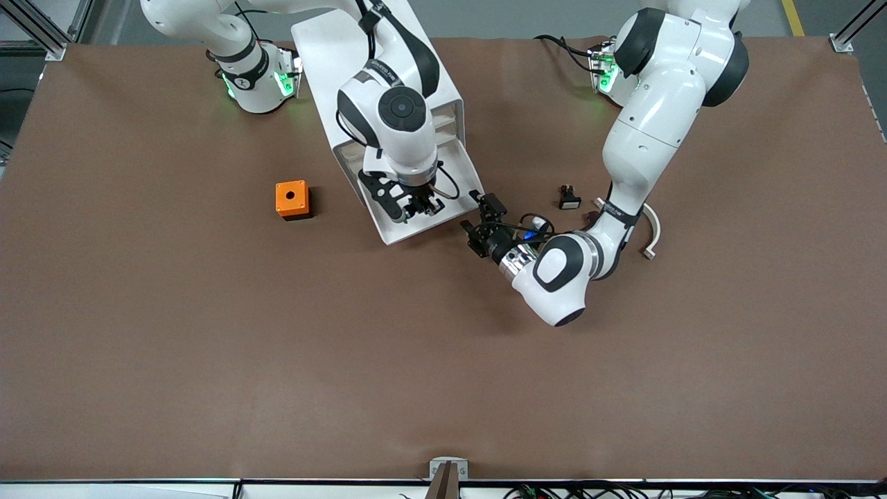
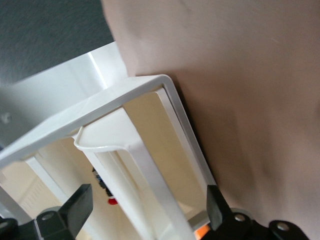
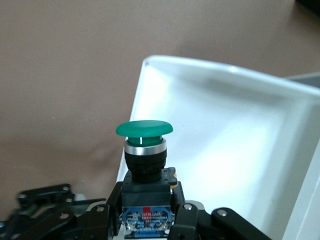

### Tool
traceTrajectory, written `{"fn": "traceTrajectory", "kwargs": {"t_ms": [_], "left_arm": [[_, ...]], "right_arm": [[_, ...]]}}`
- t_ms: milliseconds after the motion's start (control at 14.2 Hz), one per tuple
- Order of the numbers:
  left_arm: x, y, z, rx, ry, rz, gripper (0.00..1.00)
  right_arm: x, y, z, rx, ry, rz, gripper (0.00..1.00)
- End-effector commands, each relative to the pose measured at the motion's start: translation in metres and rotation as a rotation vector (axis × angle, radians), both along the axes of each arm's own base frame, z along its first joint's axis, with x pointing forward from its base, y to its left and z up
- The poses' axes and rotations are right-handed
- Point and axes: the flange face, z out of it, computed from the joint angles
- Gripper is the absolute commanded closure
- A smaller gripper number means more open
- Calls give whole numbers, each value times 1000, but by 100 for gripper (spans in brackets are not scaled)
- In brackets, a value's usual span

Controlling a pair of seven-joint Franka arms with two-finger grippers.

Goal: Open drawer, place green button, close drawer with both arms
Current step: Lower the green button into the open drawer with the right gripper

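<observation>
brown table (image 1: 208, 333) carries white drawer cabinet (image 1: 332, 62), orange box (image 1: 292, 199), small switch (image 1: 569, 198)

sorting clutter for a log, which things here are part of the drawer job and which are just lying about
In the job:
- button, in the right claw
- open drawer
- left claw, open beside the drawer

Lying about:
- orange box
- small black-and-white switch
</observation>
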Motion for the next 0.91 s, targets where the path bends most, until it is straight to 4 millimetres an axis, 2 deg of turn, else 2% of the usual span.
{"fn": "traceTrajectory", "kwargs": {"t_ms": [0, 211, 421, 561, 632, 772, 842], "left_arm": [[20, 10, 29, -184, -140, -9, 0], [52, 24, 50, -299, -360, -69, 0], [63, 29, 65, -336, -565, -177, 0], [68, 23, 76, -336, -685, -237, 0], [75, 24, 90, -340, -765, -265, 0], [84, 17, 115, -340, -947, -352, 0], [86, 10, 117, -314, -1011, -385, 0]], "right_arm": [[-16, 4, -12, -1, 2, -43, 100], [-32, 11, -22, 8, -11, -73, 100], [-50, 28, -33, 17, -24, -106, 100], [-52, 32, -43, 17, -28, -114, 100], [-54, 33, -45, 14, -28, -110, 99], [-56, 35, -44, 9, -23, -102, 93], [-57, 35, -43, 5, -19, -97, 84]]}}
